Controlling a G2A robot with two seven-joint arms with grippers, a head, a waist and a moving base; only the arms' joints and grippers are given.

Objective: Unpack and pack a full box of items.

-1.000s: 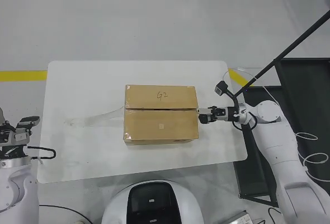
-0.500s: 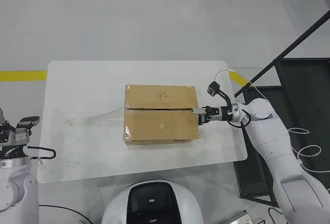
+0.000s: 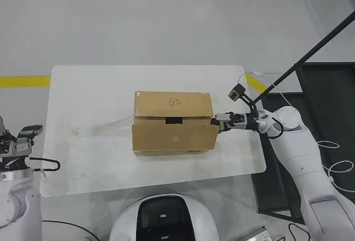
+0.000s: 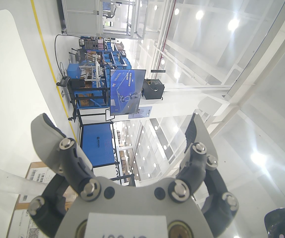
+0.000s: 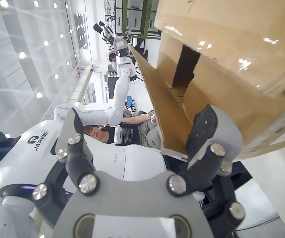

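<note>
Right gripper [image 5: 138,117] is sitting fingers spread, nothing clamped. One finger [image 5: 206,127] is pressing against the end of the near flap [image 3: 173,134] of the brown cardboard box [image 3: 173,108], which is sitting mid-way on the white rounded table [image 3: 93,90]. The flap edge is running between the two fingers.

Step in hand, judging by this: opening the box, at the start of unpacking. The near flap is tilting up and a dark gap is showing at the seam. The far flap with handwritten marking [image 3: 174,103] is lying flat.

Next move is probably calling for swinging the near flap fully outward, then the far one; the flap could slip off the finger.

Left gripper [image 4: 120,125] is hanging open, off the table's left side.

Versus one second ago: the seam was shut with both flaps flat, and the right gripper was at the seam's end. The left arm is unchanged.
</note>
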